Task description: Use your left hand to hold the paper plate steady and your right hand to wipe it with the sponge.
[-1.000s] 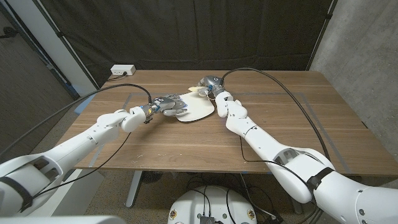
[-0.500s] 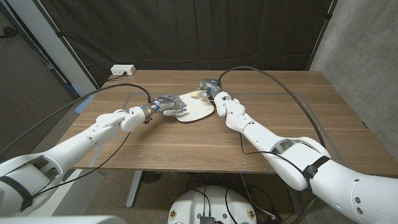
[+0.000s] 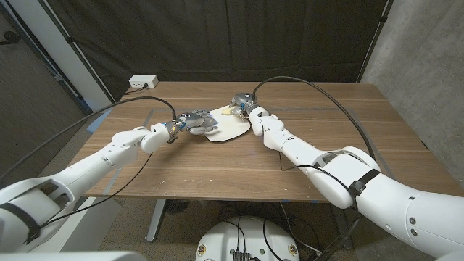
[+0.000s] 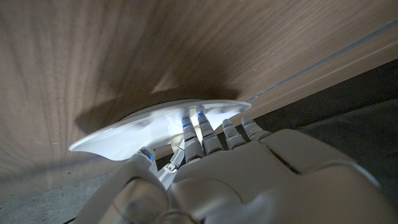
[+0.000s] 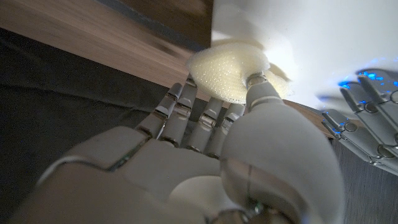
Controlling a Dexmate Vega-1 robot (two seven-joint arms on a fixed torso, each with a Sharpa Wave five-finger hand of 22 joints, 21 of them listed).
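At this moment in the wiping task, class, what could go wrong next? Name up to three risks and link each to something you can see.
1. The paper plate is light, and the left hand presses on only one edge; a firm stroke might slide or tip it.
2. The right hand holds the sponge mostly by fingertips, so it could slip out.
3. Both hands work close together over the plate and may collide.
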